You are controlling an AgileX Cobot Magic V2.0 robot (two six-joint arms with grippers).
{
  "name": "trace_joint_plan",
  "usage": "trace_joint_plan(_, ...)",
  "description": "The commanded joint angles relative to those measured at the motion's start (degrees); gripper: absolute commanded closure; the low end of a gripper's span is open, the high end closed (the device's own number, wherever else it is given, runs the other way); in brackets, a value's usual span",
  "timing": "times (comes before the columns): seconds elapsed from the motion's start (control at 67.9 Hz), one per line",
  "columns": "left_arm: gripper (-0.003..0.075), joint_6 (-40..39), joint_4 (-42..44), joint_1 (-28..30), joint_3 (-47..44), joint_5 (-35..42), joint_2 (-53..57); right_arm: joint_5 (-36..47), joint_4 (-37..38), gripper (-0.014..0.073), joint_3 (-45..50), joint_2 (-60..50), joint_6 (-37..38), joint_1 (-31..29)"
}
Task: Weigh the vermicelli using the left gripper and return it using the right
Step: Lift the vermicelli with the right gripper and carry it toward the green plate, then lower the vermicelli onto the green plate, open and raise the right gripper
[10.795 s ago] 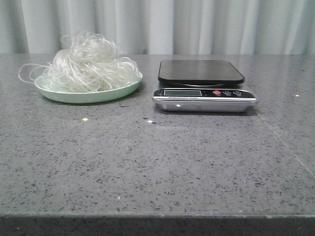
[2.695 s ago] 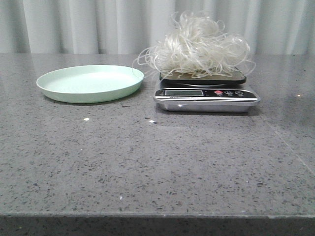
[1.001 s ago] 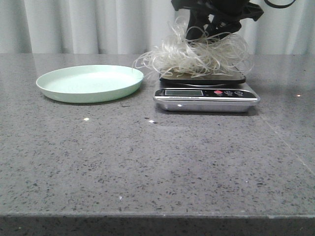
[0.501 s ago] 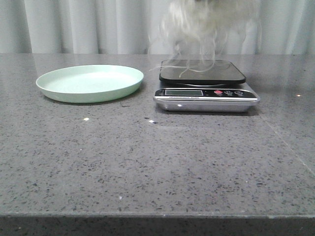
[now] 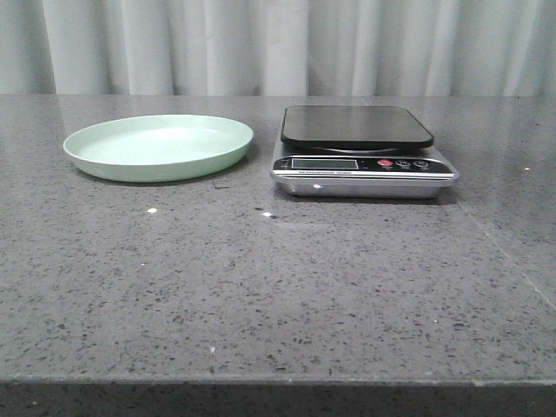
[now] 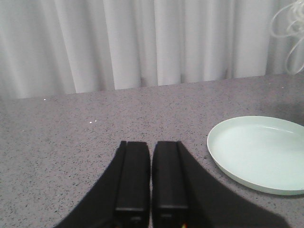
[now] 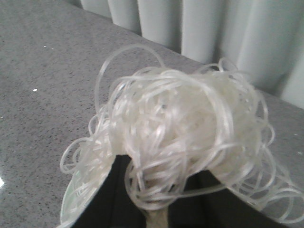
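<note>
The vermicelli point(image 7: 185, 123), a fluffy whitish tangle, hangs in my right gripper point(image 7: 159, 202), which is shut on it; the black fingers point(image 7: 111, 190) are half hidden under the strands. Below the tangle a sliver of the pale green plate point(image 7: 70, 205) shows. A few stray vermicelli loops point(image 6: 287, 23) appear high above the table in the left wrist view. The plate point(image 5: 158, 148) lies empty at the back left. The scale point(image 5: 356, 126) beside it has a bare black platform. My left gripper point(image 6: 151, 145) is shut on nothing, held up and back from the table. Neither gripper appears in the front view.
The grey speckled table point(image 5: 278, 287) stretches to the front edge. A pale curtain point(image 5: 278, 43) closes off the back. The scale's display and buttons point(image 5: 360, 163) face the front.
The vermicelli has been lifted off the scale by the right gripper and has risen out of the front view. The scale's platform now stands bare.
</note>
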State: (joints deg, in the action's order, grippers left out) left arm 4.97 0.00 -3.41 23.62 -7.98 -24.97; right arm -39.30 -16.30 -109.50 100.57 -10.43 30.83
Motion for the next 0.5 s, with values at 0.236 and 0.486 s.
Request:
trace_joint_plan(0.236,0.0584,-0.2,-0.5,0.0,1.6,4.9,-0.3,6.5,-1.1,0.0437,-3.6,8.3,-0.5,5.2)
trace_joint_plan(0.486,0.0584,-0.2,-0.5,0.0,1.6,4.9,-0.3,5.6,-1.1,0.0437,-3.6,11.3,-0.5,5.4)
